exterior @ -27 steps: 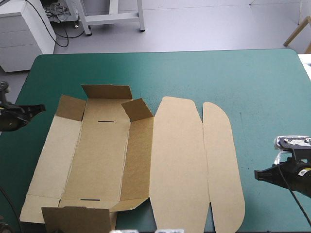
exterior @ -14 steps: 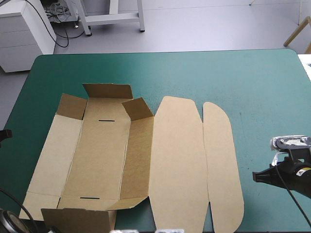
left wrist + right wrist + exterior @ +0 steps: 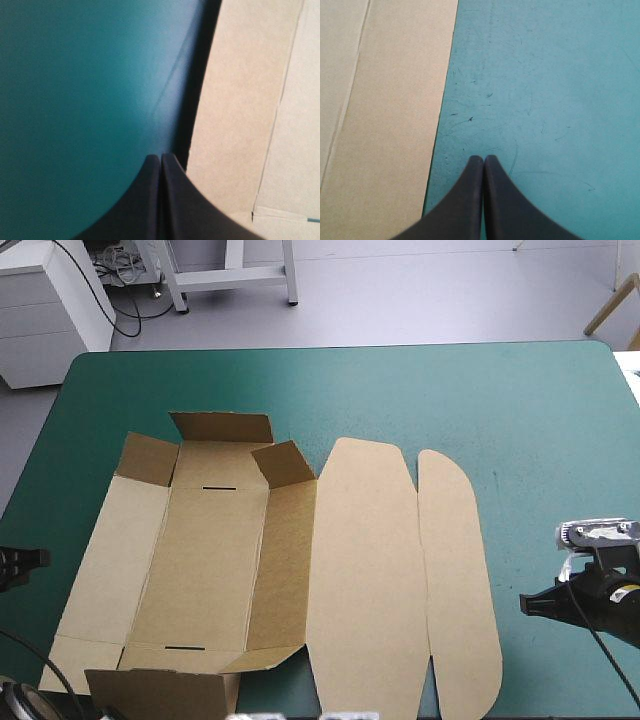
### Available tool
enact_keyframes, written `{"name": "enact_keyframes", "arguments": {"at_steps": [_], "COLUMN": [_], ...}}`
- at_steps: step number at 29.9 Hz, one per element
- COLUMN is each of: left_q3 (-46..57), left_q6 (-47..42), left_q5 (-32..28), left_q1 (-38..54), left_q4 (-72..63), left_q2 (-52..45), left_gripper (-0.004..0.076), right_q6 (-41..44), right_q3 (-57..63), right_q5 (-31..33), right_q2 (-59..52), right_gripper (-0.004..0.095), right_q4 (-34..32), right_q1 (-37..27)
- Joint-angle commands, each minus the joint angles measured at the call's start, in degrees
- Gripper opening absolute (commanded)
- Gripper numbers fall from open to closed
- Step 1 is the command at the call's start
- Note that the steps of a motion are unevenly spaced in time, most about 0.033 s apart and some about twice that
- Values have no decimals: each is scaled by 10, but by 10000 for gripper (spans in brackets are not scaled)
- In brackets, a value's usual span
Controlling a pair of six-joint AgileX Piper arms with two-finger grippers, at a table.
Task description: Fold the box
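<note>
1. The table (image 3: pixel 500 390), with its teal-green cover, carries the brown box (image 3: pixel 210 560) on its left and middle part. The box has not shifted from earlier. It is mostly flat, with the short end wall (image 3: pixel 222 428) at the far end and the one at the near end partly raised. The two rounded lid panels (image 3: pixel 365 580) lie flat toward the right.
2. The left gripper (image 3: pixel 40 560) is what has changed. It has travelled down the table's left edge toward the near side. It now sits just beside the box's left side panel (image 3: pixel 105 560), apart from it. Its black fingers are pressed together in a point and hold nothing.
3. The right gripper (image 3: pixel 527 602) has barely moved. It sits over bare cover past the narrow outer panel, jaws pressed together and empty.
4. Folding looks barely begun. The left arm seems to be lining up to lift that side panel.
</note>
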Motion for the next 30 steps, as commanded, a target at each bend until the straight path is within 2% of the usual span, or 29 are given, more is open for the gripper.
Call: {"name": "enact_keyframes", "arguments": {"at_steps": [1,13,14,16,21,23,26,30], "left_q3": [16,25,25,25,25,25,25,36], "left_q6": [41,52,52,52,50,44,4,2], "left_q5": [36,36,35,34,34,34,34,34], "left_q1": [2,2,2,2,2,2,2,2], "left_q4": [-47,-7,-2,3,0,-2,-4,-18], "left_q2": [-13,-13,-13,-13,-13,-13,-13,-11], "left_gripper": [-10,9,40,151,599,698,706,701], "right_q6": [-6,-6,-6,-6,-10,-10,-11,-11], "right_q3": [-15,-15,-15,-15,-15,-15,-15,-15], "right_q5": [-30,-39,-39,-39,-39,-39,-39,-39], "right_q2": [-1,-1,-1,-1,-1,-1,-1,-1], "right_gripper": [-19,-19,-19,-19,-19,-19,-19,-19], "right_q4": [7,7,7,7,7,7,7,7], "right_q1": [0,0,0,0,0,0,0,0]}}
